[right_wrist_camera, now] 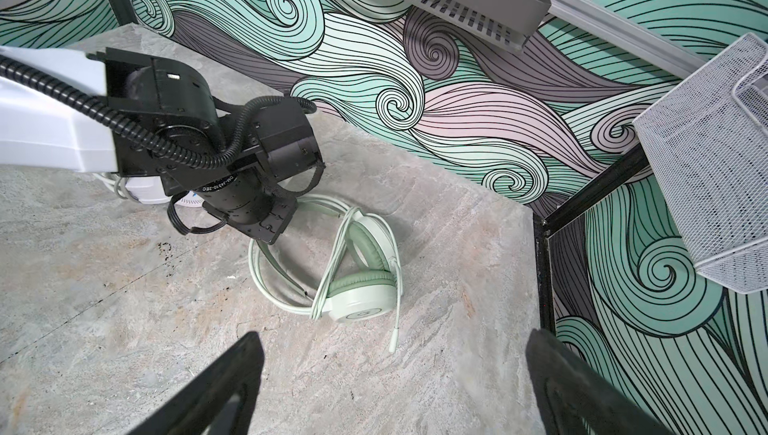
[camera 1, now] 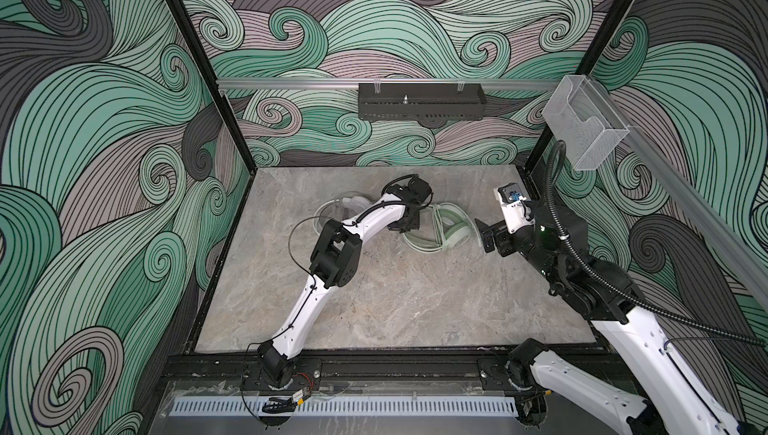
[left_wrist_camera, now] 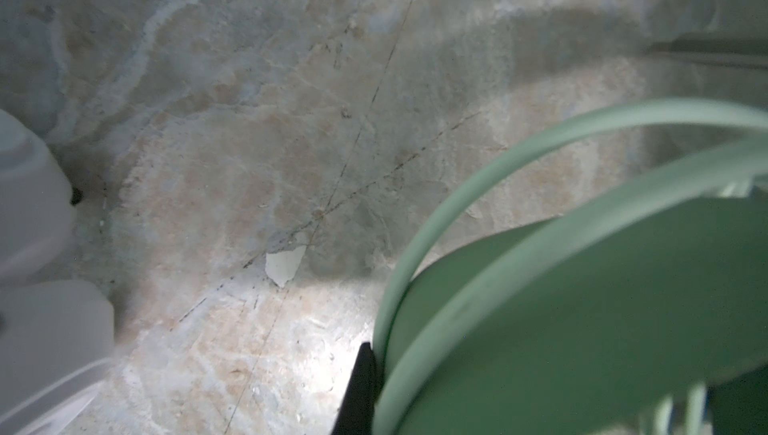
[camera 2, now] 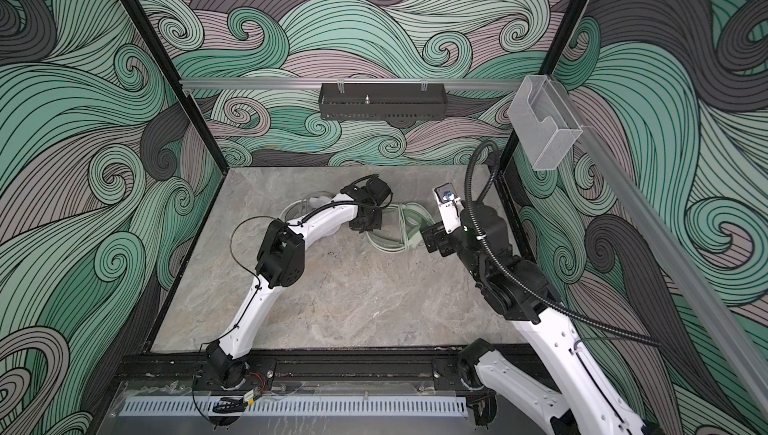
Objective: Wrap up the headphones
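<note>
Headsets first: I've got the pale mint green over-ear headset (camera 1: 454,232) lying on the grey marble-look tabletop (camera 1: 415,308), right of centre and a little below the middle in both top views. Its thin green cable (right_wrist_camera: 286,304) is wound around the headset, across its headband. The cable's plug end (right_wrist_camera: 393,343) lies free on the marble, clear of the coil. The white over-ear headset (camera 1: 347,204) sits left of the mint one and well apart from it, mostly hidden behind my left arm's white forearm. I only catch its clear-looking band and a bit of earcup in a top view. My left gripper (camera 1: 405,226) is down between the two headsets, right at the left edge of the mint headband, and it's clenched tight. From the left wrist camera a green strand runs hard against the one black finger (left_wrist_camera: 358,387) I can see. The shot is blurred and too close, so I can't tell whether the headband is actually pinched. My right gripper (camera 1: 485,238) hangs just right of the mint headset, released, jaws spread wide. Its two black fingers (right_wrist_camera: 224,379) frame the earcup and plug from above without touching anything. Up on the back rail there's a black perforated metal tray (camera 1: 419,106), and at upper right a silver-white wire mesh holder (camera 1: 584,129).
</note>
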`<action>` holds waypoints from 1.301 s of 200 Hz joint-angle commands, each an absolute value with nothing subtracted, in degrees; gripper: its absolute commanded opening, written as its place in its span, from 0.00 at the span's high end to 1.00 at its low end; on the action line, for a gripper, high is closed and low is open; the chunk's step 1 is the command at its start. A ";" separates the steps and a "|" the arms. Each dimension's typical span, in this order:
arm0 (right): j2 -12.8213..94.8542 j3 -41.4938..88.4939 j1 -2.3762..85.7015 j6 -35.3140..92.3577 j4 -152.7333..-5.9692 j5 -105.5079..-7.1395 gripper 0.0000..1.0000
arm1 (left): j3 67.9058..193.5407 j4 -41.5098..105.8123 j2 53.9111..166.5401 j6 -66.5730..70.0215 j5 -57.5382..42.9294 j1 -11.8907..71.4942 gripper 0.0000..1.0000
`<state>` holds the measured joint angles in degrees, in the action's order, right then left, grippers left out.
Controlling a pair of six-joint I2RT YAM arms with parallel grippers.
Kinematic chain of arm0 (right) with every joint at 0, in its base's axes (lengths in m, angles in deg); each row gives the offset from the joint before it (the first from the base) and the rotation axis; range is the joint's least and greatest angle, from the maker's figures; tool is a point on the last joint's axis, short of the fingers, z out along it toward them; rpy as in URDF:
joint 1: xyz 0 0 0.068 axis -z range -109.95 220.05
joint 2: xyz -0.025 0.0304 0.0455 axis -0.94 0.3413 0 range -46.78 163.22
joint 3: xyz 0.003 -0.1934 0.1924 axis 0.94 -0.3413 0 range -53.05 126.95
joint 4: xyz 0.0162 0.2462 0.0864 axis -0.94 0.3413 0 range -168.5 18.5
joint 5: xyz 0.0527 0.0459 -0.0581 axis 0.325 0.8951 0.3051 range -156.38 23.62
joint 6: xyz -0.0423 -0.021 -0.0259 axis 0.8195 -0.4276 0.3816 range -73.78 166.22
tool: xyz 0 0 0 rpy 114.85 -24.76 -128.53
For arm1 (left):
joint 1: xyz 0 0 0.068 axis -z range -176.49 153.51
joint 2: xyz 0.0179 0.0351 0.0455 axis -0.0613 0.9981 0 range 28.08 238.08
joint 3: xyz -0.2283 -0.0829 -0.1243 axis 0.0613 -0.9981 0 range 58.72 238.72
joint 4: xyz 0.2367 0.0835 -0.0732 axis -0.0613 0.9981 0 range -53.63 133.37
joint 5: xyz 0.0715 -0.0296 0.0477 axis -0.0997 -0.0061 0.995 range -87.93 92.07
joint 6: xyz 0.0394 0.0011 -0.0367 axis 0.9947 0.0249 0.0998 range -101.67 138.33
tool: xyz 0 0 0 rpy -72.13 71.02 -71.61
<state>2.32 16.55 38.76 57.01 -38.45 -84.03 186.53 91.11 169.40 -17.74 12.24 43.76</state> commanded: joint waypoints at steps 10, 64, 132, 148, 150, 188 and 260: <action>1.25 15.46 38.41 57.45 -39.38 -84.93 0.01 | 189.90 91.73 169.85 -19.05 10.62 44.03 0.86; 0.61 15.33 38.32 57.56 -39.31 -84.96 0.01 | 193.34 93.13 169.85 -16.46 12.55 44.04 0.55; 0.03 15.30 37.38 57.90 -39.94 -84.99 0.01 | 196.73 96.28 165.95 -12.62 16.16 44.13 0.35; -0.30 15.37 36.79 57.91 -39.94 -85.40 0.01 | 196.90 97.72 162.82 -10.97 16.83 44.30 0.32; -0.38 15.34 36.68 57.84 -39.97 -85.50 0.01 | 196.89 97.96 162.31 -10.77 16.85 44.30 0.31; -2.83 13.05 36.07 56.11 -40.95 -84.36 0.01 | 188.27 100.71 145.33 -6.60 20.65 47.94 0.22; -8.90 -0.13 39.00 46.19 -49.52 -84.77 0.01 | 131.42 88.66 88.36 -11.59 30.01 47.34 0.01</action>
